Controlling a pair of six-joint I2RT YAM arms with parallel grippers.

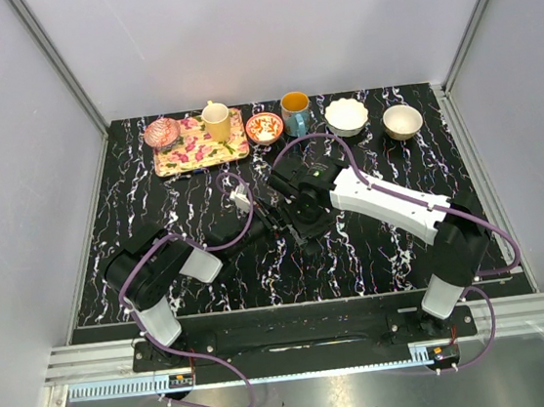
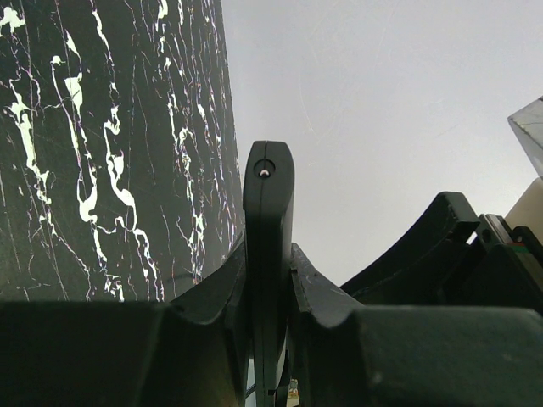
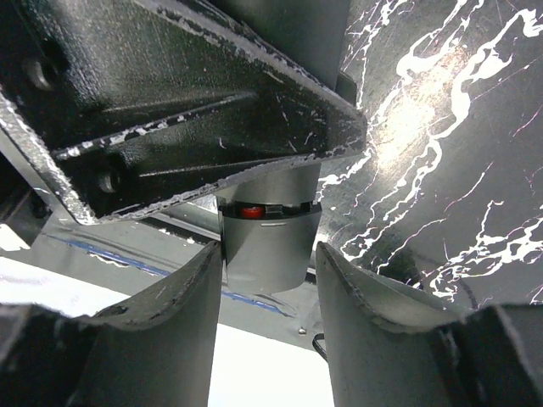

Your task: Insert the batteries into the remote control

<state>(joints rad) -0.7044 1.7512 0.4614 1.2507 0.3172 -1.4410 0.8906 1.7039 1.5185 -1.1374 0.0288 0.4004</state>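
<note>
Left fingers (image 2: 212, 297) are clenching the remote control (image 2: 268, 220); right fingers (image 3: 170, 314) are flanking its end, grip unclear. A red battery is showing, so loading is at least under way.

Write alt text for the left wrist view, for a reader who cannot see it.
The left claw grips a slim black remote control, seen edge-on and pointing away from the camera. The black, white-veined table fills the left side, and a plain grey wall lies behind.
</note>
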